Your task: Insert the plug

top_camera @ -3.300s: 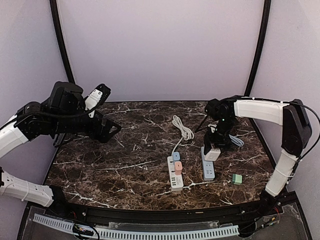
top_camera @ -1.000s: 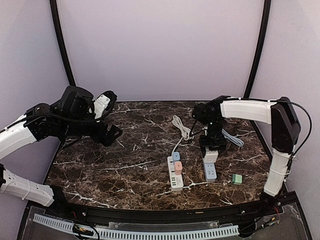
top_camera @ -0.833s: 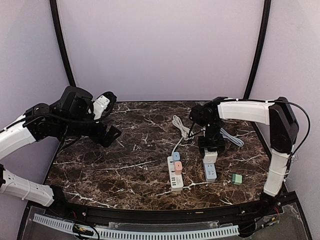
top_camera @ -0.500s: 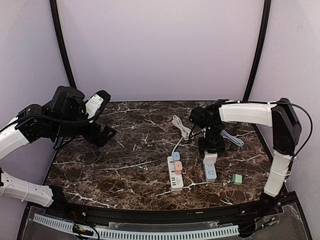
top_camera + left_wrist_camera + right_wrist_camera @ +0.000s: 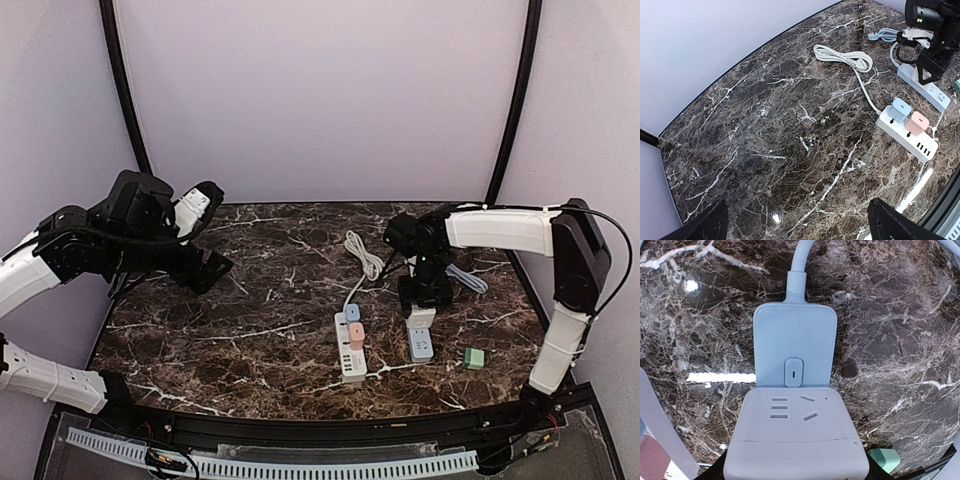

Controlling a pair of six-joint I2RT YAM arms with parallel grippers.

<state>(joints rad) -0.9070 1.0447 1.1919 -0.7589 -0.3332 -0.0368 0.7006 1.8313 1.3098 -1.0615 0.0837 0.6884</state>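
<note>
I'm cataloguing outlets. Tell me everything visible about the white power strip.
The white power strip lies flat on the marble table, left of the grey strip and apart from it. A blue plug and a pink plug sit in it; small ports line its near end. Its white cord leads to a coil.

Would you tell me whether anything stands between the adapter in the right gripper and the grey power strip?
Nothing visible does: the right gripper holds the pale adapter directly over the grey power strip; the green adapter lies aside.
</note>
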